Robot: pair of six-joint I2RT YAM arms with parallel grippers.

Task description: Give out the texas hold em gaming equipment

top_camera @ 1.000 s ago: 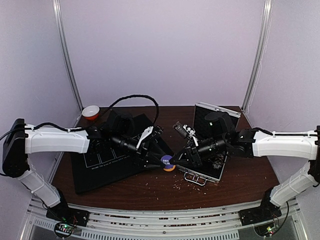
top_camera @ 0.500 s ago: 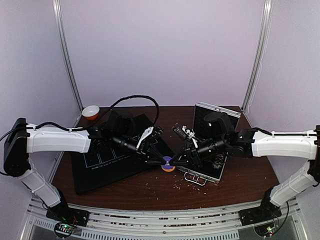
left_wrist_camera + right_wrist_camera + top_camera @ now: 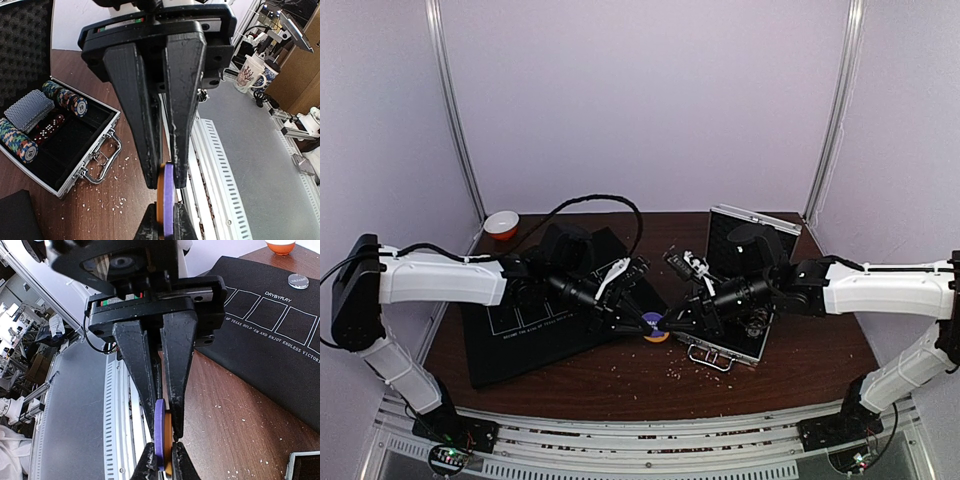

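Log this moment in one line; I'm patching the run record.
left gripper: shut on button discs | right gripper: shut on button discs | pair: purple and orange, face to face

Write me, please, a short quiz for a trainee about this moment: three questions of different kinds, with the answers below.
1. True or false: the silver case is closed.
2. What do the left claw and the right claw grip between them? A) the purple disc and the orange disc, pressed face to face; B) one playing card; C) a stack of chips.
3. On what does the grey disc lie?

Key: 1 false, it stands open. 2 A, both claws are shut on the pair. 3 On the black mat.
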